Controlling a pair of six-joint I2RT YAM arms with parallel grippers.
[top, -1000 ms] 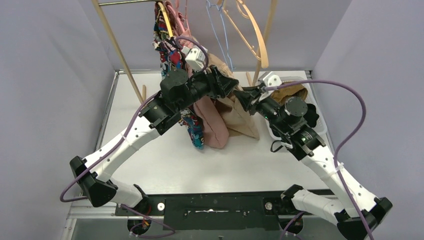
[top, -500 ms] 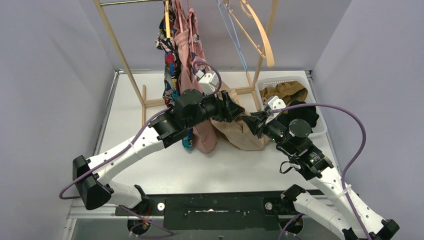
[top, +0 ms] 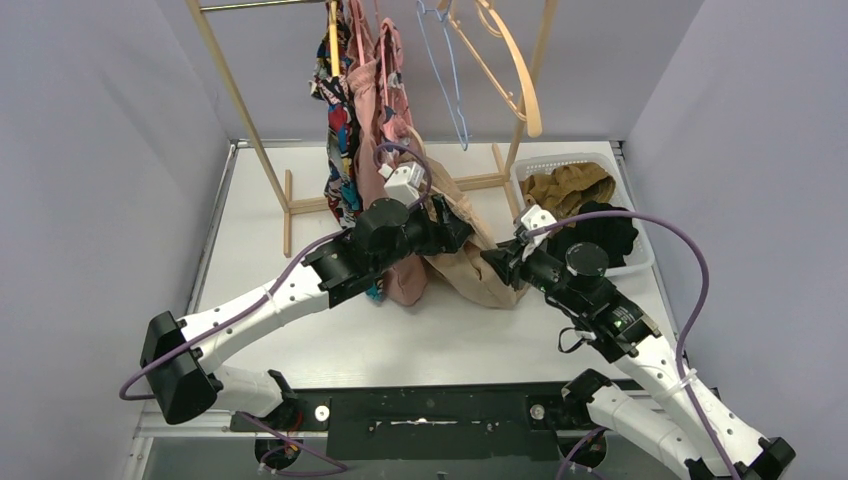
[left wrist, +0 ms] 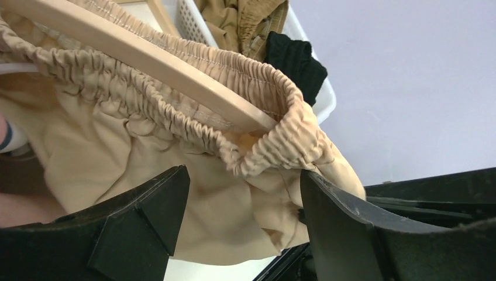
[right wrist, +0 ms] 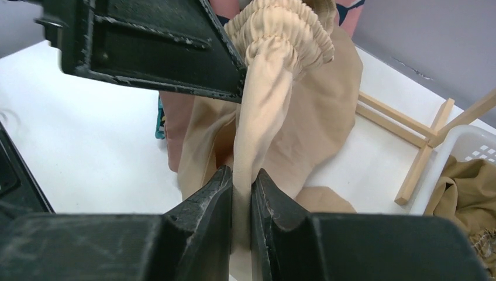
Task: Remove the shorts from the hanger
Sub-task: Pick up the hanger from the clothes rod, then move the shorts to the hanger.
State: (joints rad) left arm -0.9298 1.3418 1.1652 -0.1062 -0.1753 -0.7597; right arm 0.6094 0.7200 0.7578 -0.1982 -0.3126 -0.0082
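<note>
Along the near edge of the table (top: 400, 335), bare white surface lies between the two arms, and the left side is open too. Mid-table, right gripper (right wrist: 241, 175) is pinched tight on a fold of the beige shorts (right wrist: 316, 99), just under the elastic waistband. Close beside it, left gripper (left wrist: 243, 193) has its jaws wide apart, with the waistband corner between them; contact unclear. Waistband is stretched over a wooden hanger (left wrist: 146, 58). Far right corner: white basket (top: 565, 159) holding mustard shorts (top: 568, 188) and black shorts (top: 600, 232). Far edge: rack (top: 235, 100), with comic-print shorts (top: 340, 150) and pink shorts (top: 375, 90) hanging.
</note>
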